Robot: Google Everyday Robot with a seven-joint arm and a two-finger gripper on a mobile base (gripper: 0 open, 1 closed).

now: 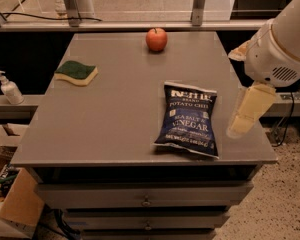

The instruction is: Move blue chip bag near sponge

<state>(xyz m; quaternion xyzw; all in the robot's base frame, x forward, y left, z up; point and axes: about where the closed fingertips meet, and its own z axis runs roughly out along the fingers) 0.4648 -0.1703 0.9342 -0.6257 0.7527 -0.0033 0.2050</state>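
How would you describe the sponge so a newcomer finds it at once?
Start at the grey table, with the gripper hovering at its right edge. Go to the far left part: the sponge lies there alone. Unlike the round red apple and the big blue chip bag, it is a small flat block, green on top, yellow beneath.

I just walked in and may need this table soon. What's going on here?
The robot's pincer hangs at the right edge of the grey table, beside the blue chip bag but not touching it. It carries nothing that I can see. The bag lies flat near the front right corner. The sponge sits on the left side, well away from the bag, and a red apple sits at the back edge. The bag has not yet been moved toward the sponge.
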